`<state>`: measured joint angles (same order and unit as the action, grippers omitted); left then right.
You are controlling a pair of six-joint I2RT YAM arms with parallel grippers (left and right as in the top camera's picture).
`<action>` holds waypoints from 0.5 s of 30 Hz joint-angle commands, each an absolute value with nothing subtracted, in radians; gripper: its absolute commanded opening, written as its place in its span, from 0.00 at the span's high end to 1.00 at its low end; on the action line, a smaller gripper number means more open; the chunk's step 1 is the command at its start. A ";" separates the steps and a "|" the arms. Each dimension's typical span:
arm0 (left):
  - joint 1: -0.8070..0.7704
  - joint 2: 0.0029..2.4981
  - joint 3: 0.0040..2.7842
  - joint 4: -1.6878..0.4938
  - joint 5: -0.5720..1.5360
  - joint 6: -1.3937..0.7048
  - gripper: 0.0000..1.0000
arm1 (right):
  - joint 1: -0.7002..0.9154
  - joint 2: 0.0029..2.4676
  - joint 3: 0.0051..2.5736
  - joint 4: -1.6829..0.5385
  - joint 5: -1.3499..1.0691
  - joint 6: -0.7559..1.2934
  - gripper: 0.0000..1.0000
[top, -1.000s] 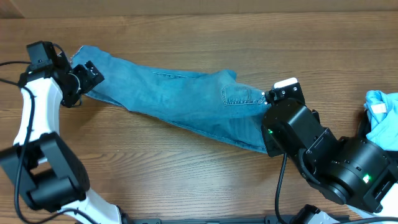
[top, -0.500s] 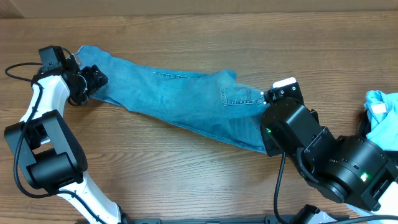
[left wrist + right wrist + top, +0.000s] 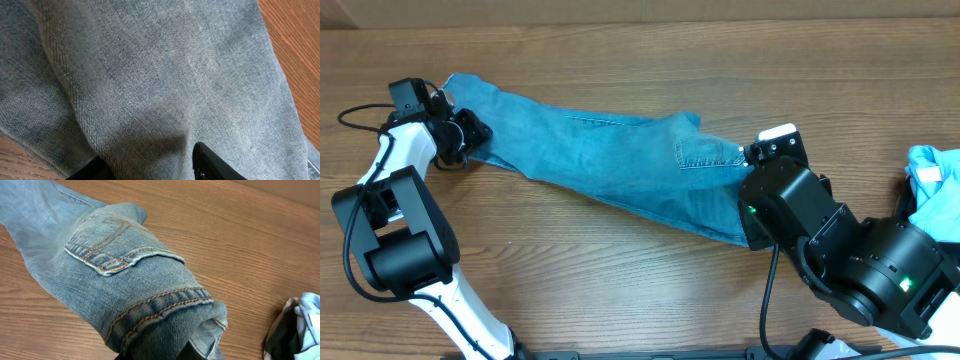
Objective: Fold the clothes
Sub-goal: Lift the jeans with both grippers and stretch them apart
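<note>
Light blue jeans [image 3: 610,160] (tan stitching [image 3: 160,303]), brown wood-grain table [image 3: 570,285]

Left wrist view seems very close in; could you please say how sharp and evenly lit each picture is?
Left wrist: jeans fill the frame, weave sharp, shaded near the fingers. Right wrist: crisp stitching, soft light. Overhead: even, no glare.
</note>
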<state>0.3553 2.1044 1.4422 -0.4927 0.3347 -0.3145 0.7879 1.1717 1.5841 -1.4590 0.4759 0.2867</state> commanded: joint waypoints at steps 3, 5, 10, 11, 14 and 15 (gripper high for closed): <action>0.353 2.086 1.451 -0.507 0.367 -0.298 0.96 | 0.790 1.163 1.631 -1.424 0.505 0.289 0.93; 0.353 2.033 1.451 -0.545 0.355 -0.270 0.96 | 0.790 1.163 1.631 -1.412 0.505 0.289 0.95; 0.353 1.697 1.451 -0.748 0.303 -0.265 0.96 | 0.790 1.162 1.631 -1.298 0.541 0.320 0.95; 0.353 1.614 1.451 -0.786 0.294 -0.265 0.96 | 0.790 1.160 1.631 -1.291 0.569 0.328 0.95; 0.353 1.331 1.451 -0.863 0.205 -0.265 0.96 | 0.790 1.142 1.631 -1.283 0.628 0.348 0.96; 0.353 1.256 1.451 -0.867 0.191 -0.265 0.96 | 0.790 1.129 1.631 -1.269 0.628 0.326 0.96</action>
